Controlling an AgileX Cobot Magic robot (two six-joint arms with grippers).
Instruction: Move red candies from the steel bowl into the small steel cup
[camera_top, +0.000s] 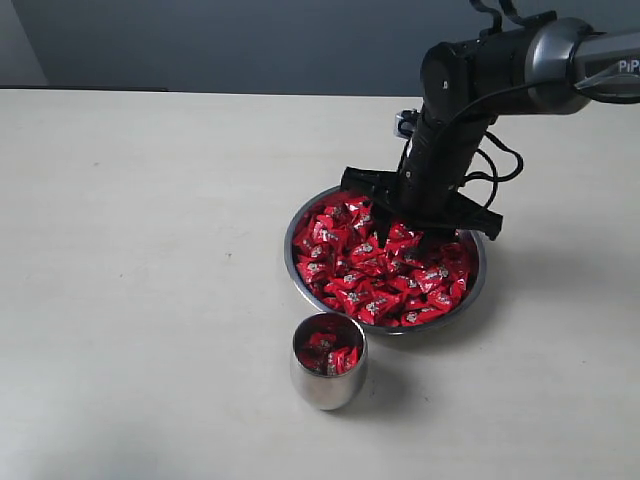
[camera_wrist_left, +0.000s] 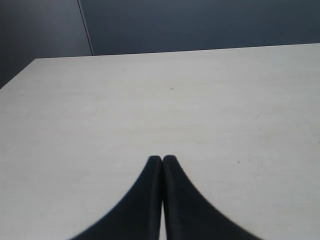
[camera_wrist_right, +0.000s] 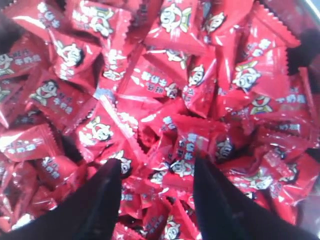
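I read the right hand (camera_wrist_right: 157, 161) part open, tips down among the red candies (camera_top: 380, 275) in the bowl (camera_top: 478, 290). The cup (camera_top: 322, 388), just beside the bowl, holds some candies. The left hand (camera_wrist_left: 162, 159) is closed above the worktop (camera_wrist_left: 150, 100).

My right arm (camera_top: 455, 90) was matte black with rounded joint housings, apart from one silver-grey tube (camera_top: 560, 45) carrying white letters, of which only "PiP" showed. Black cables (camera_top: 503, 160) looped beside the wrist, near a small pale block (camera_top: 404, 123). My right gripper (camera_top: 398, 228) had a wide, flat black crossbar (camera_top: 470, 215) and black fingers (camera_wrist_right: 95, 210) tapering to blunt tips. My left gripper (camera_wrist_left: 162, 159) was black too, its curved fingers flaring towards the base.
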